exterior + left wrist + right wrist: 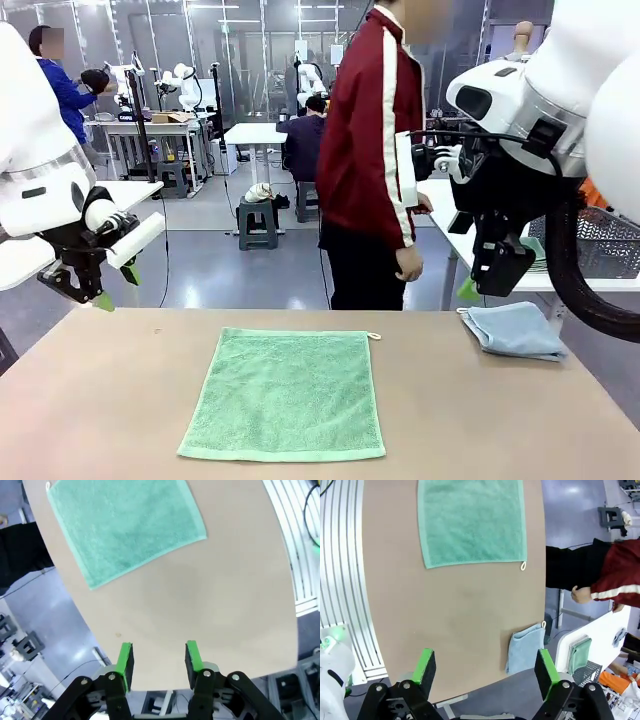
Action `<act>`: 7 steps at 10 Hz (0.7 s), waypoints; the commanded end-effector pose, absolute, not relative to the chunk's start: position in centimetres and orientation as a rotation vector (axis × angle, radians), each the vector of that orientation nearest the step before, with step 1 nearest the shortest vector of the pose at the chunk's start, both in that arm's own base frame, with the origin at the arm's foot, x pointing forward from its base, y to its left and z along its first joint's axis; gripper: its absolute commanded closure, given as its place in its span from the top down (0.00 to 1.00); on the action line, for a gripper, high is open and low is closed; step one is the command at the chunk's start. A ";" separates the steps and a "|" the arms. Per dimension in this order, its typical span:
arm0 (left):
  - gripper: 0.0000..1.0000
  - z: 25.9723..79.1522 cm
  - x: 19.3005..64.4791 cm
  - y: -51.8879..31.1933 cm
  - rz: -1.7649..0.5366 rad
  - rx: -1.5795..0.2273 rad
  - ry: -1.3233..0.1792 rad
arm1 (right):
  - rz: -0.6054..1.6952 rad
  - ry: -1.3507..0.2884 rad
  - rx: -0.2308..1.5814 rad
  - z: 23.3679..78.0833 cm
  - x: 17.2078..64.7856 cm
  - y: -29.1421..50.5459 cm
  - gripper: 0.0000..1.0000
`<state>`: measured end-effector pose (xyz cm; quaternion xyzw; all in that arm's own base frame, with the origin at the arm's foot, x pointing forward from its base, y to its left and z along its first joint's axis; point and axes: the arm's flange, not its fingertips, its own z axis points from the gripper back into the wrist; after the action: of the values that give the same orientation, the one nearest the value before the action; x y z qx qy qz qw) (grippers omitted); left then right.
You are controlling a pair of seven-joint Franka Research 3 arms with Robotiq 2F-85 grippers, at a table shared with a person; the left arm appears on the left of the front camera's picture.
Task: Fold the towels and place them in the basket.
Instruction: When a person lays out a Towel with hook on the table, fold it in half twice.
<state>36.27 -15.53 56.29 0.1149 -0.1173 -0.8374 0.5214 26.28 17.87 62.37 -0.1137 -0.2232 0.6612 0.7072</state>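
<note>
Spread flat, seemingly ready for folding, the sea-green towel point(283, 395) lies untouched. Left of it the left gripper point(158, 652) hovers half-open and empty. To its right the right gripper point(485, 660) hangs wide, empty. Farther right lies the folded grey-blue towel point(515, 330), then the basket point(600, 240).

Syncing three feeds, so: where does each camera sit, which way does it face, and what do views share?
Front view: fixed between the arms, facing across the table at the person; left arm and right arm show, jaws open.
Left wrist view: on that wrist, looking down past the left jaws at the green towel.
Right wrist view: on that wrist, looking down past the right jaws at the blue towel.
Shared: all three show the green towel spread flat.
</note>
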 end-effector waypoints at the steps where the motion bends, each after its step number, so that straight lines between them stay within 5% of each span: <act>1: 0.55 55.9 36.2 -15.7 -2.008 0.279 -0.267 | 1.466 -0.499 -0.238 62.3 26.0 17.9 1.00; 7: 0.55 48.4 35.6 -21.8 -1.651 0.223 -0.084 | 1.558 -0.349 -0.162 52.9 27.2 21.9 1.00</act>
<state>35.45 -21.69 49.59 0.0938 -0.0495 -0.7464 0.6570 27.15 21.29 54.50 -0.0879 -0.1567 0.6965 0.6946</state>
